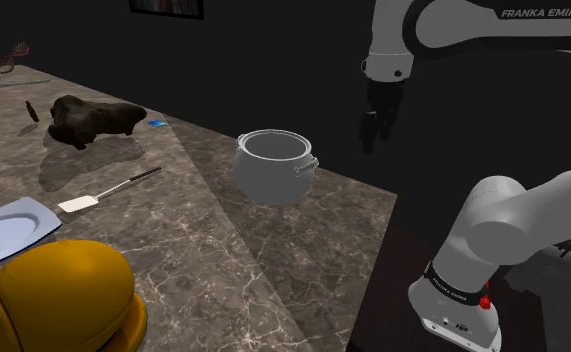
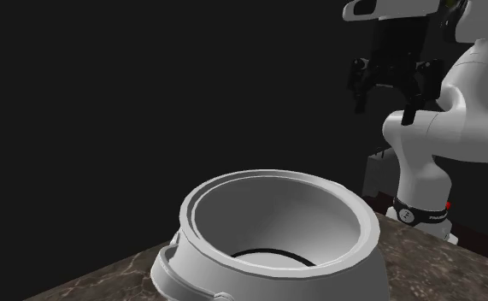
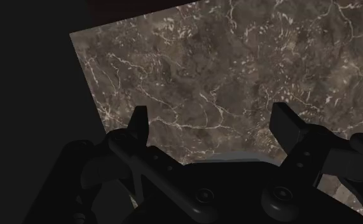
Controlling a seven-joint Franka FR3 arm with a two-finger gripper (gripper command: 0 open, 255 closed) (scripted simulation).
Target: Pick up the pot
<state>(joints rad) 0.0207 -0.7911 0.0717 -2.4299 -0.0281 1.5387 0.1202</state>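
Note:
A light grey pot (image 1: 273, 168) with two small side handles stands upright and empty near the far corner of the marble counter (image 1: 223, 265). In the second exterior view the pot (image 2: 276, 218) looms large in the foreground. My black gripper (image 1: 376, 128) hangs in the air above counter height, off to the shoulder view's right of the pot and apart from it. The gripper (image 2: 385, 104) points downward behind the pot, with its fingers spread. In the wrist view the gripper (image 3: 213, 122) is open with nothing between the fingers, and veined marble (image 3: 237, 63) lies beneath.
On the shoulder view's left lie a spatula (image 1: 108, 190), a pale plate (image 1: 8, 230), a yellow rounded object (image 1: 58, 300) and a dark brown lump (image 1: 93, 120). The counter's edge (image 1: 373, 270) drops off just right of the pot, toward my stand.

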